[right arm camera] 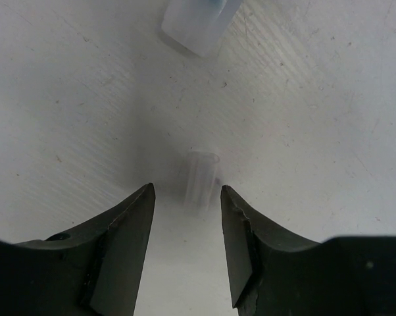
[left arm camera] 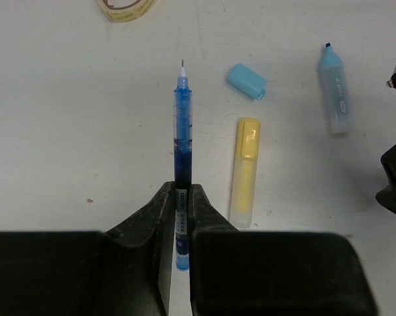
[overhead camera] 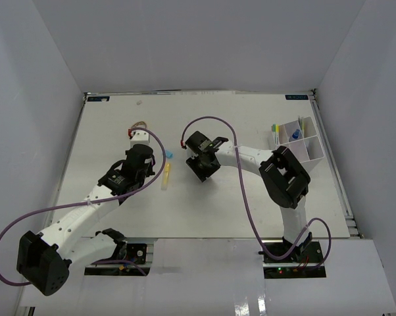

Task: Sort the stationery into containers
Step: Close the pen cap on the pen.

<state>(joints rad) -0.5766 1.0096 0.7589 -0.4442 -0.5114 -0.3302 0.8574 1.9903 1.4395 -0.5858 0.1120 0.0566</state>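
Left jaws clamping tight on a blue pen [left arm camera: 183, 125], right jaws hanging parted over a clear cap [right arm camera: 201, 181] on the tabletop [right arm camera: 316, 131].

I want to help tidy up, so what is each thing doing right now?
Thin blue plastic pen: uncapped, gripped.
Left hand: shut on it.
Yellow plastic highlighter: capped, lying flat.
Pale-blue plastic highlighter: uncapped, lying flat.
Small light-blue plastic cap: off, lying loose.
Right hand: open, empty.
White divided plastic box: partly filled.
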